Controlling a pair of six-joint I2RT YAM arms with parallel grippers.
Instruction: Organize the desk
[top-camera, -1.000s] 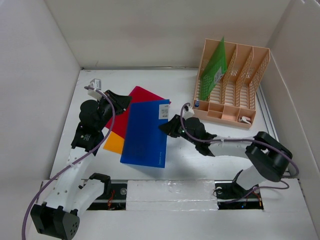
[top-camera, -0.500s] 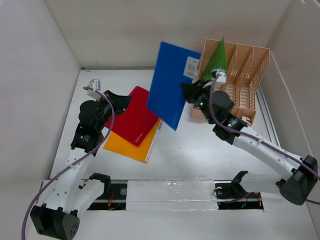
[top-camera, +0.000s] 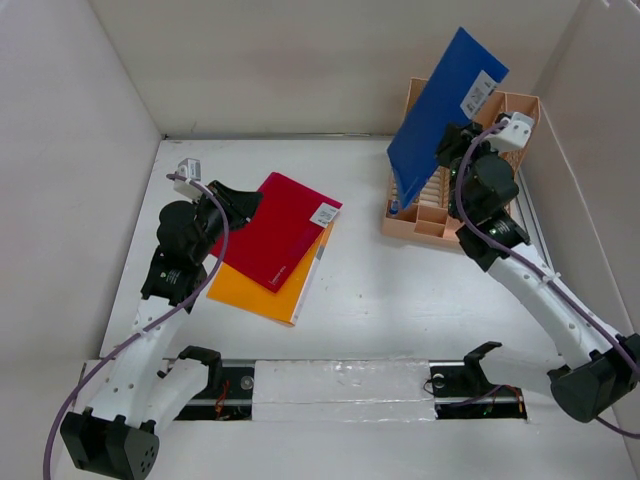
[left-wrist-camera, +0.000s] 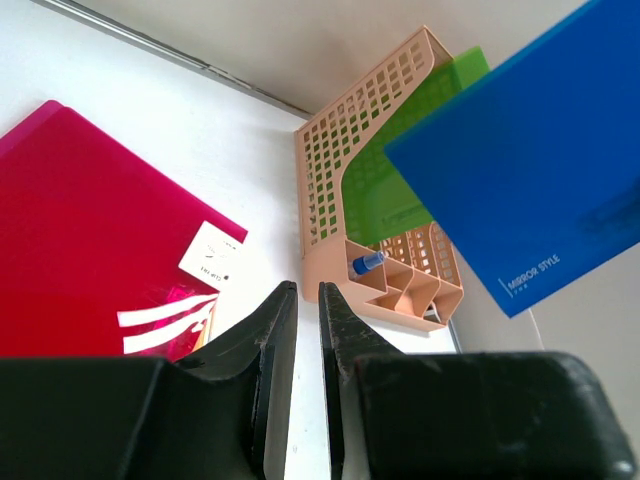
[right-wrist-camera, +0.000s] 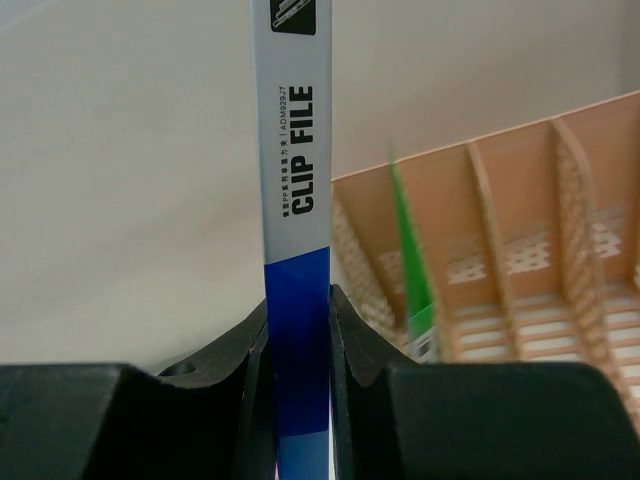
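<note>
Right jaws clamp blue file (top-camera: 440, 110) high above the desk (top-camera: 400, 295); left jaws narrow, away from it.

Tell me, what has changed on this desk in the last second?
The right claw, gripping the blue folder, lifted it off the pile and carried it back and right; it is now held tilted over the peach rack. The left claw, the red folder, the orange folder and the green folder in the rack stayed put.
</note>
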